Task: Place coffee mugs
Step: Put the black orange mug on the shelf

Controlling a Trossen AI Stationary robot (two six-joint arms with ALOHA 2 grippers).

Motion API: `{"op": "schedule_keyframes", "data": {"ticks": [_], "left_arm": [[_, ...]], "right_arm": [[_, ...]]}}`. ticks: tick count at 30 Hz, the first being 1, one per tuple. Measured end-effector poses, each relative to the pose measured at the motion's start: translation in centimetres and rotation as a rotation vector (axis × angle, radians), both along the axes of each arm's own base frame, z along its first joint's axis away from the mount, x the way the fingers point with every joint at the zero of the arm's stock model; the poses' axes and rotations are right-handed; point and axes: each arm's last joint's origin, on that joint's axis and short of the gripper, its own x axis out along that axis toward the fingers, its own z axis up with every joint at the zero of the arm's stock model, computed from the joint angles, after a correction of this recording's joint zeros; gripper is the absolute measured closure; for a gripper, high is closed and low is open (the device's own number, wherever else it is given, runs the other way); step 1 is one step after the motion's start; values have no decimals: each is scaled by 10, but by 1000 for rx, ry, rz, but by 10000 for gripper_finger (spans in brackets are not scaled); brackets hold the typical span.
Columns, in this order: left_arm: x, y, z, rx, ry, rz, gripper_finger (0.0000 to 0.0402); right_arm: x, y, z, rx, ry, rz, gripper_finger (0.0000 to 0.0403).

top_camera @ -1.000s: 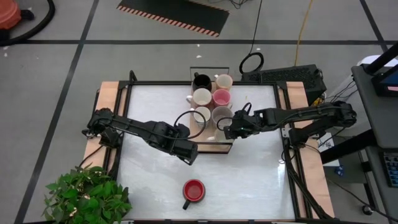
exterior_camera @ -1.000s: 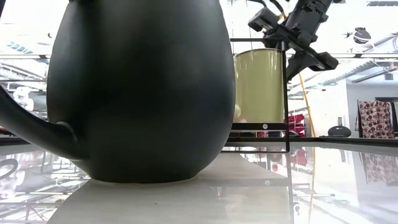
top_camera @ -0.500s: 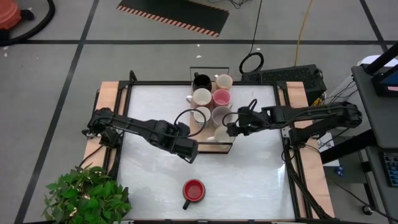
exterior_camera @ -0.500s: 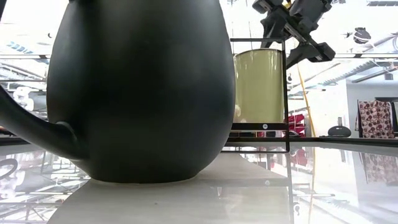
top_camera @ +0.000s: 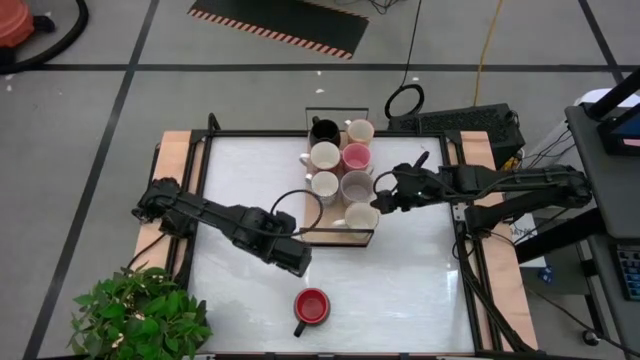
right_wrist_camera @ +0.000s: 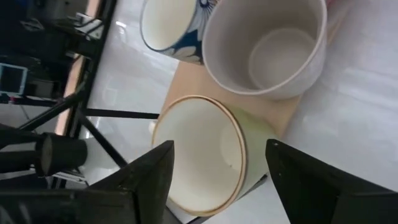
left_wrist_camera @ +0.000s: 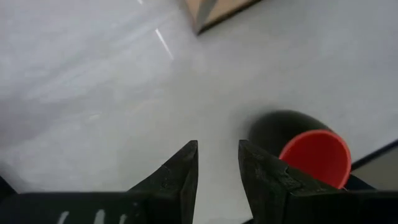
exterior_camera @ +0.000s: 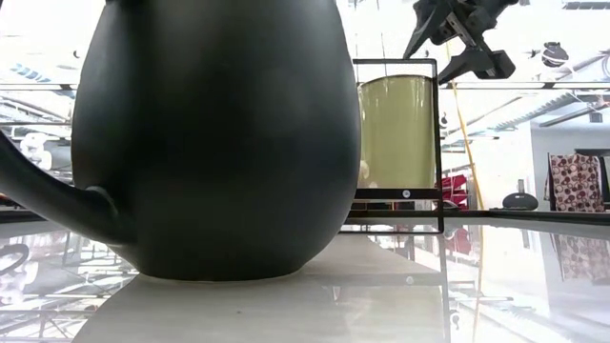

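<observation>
A light-wood tray (top_camera: 330,237) in the far middle of the table holds several mugs: black (top_camera: 323,130), pink (top_camera: 357,157), grey (top_camera: 357,185) and cream ones. The nearest cream mug (top_camera: 361,217) stands upright at the tray's near end. My right gripper (top_camera: 385,200) hovers open just above and to the right of it (right_wrist_camera: 199,155), touching nothing. A red mug with a black outside (top_camera: 312,306) stands alone on the table near the near edge. My left gripper (top_camera: 298,262) hangs above the table just beyond it, fingers a little apart, red mug (left_wrist_camera: 314,158) ahead.
A potted plant (top_camera: 140,315) sits at the table's near left corner. The tray's black wire frame (exterior_camera: 440,143) rises around the cream mug (exterior_camera: 398,133). The red mug's black body (exterior_camera: 214,133) fills the low view. White table surface (top_camera: 420,280) lies right of the red mug.
My right gripper has risen from beside the near cream mug and drawn back toward the table's right, staying open; the mug stays standing on the tray. My left gripper has moved toward the near edge, closer to the red mug.
</observation>
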Motion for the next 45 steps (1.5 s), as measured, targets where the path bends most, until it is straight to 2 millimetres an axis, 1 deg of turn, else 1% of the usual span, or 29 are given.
{"op": "schedule_keyframes", "data": {"ticks": [4, 7, 9, 14, 16, 20, 24, 29, 32, 37, 40, 45], "left_arm": [[-5, -13, 0, -11, -5, 10, 281], [-9, -24, 0, -19, -7, 24, 262], [-12, -31, 0, -22, -11, 44, 236], [-20, -45, 0, -15, -29, 123, 149], [-23, -50, 0, -20, -30, 136, 121], [-28, -59, 0, -33, -31, 176, 83], [-31, -65, 0, -48, -39, 206, 76], [-29, -70, 1, -78, -71, 210, 76], [-25, -72, -5, -71, -60, 213, 76], [-13, -80, -22, -106, -6, 202, 76], [-6, -84, -31, -136, 27, 201, 76], [0, -89, -43, -141, 53, 259, 76]], "right_arm": [[-5, 0, 5, -10, -30, 8, 156], [-7, 0, 7, -21, -38, 18, 156], [-7, 0, 7, -29, -39, 28, 156], [-7, 2, 7, -29, -38, 38, 156], [-7, 3, 7, -29, -39, 42, 156], [-7, 3, 7, -36, -38, 45, 156], [-7, 3, 7, -51, -34, 54, 156], [-9, 2, 6, -84, -14, 57, 156], [-11, 2, 5, -94, 9, 70, 156], [-20, 2, 5, -111, 47, 92, 156], [-28, 2, 8, -129, 61, 111, 156], [-46, 0, 12, -179, 87, 107, 156]]}}
